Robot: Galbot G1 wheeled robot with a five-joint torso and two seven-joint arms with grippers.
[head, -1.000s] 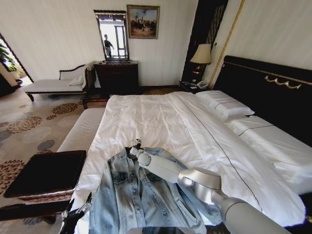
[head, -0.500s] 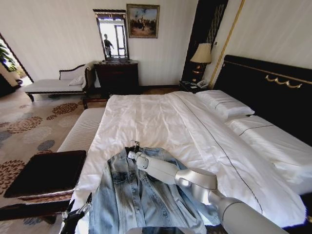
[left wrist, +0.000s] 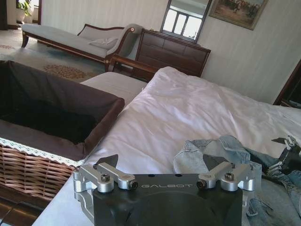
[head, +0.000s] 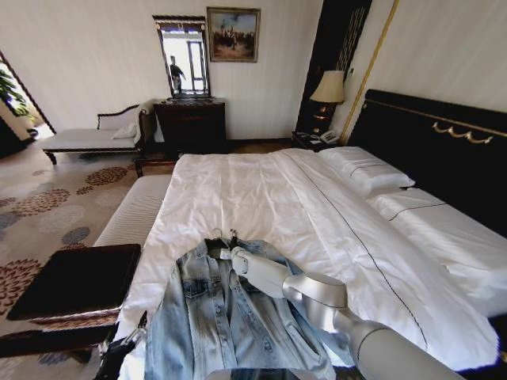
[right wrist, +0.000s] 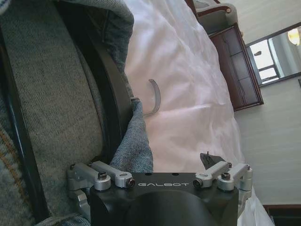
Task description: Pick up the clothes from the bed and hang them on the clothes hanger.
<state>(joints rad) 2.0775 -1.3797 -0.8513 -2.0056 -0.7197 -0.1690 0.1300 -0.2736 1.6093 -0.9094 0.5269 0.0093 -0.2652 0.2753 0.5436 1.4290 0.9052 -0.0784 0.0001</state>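
Observation:
The clothes, a light-blue denim jacket, lie spread on the near left corner of the bed, collar toward the far wall. The black clothes hanger sits inside the collar, and its metal hook rests on the white sheet. My right arm stretches over the jacket. My right gripper is at the collar, open, and a fold of denim and the hanger bar lie between its fingers. My left gripper is open and holds nothing, low at the bed's near left corner.
A wicker basket with a dark liner stands left of the bed's corner. Beyond it is a pale padded bench. Pillows and the black headboard are on the right. A dresser and a chaise line the far wall.
My right gripper has shifted slightly to the right along the collar, and the hanger's hook now shows beside it. The jacket has not moved.

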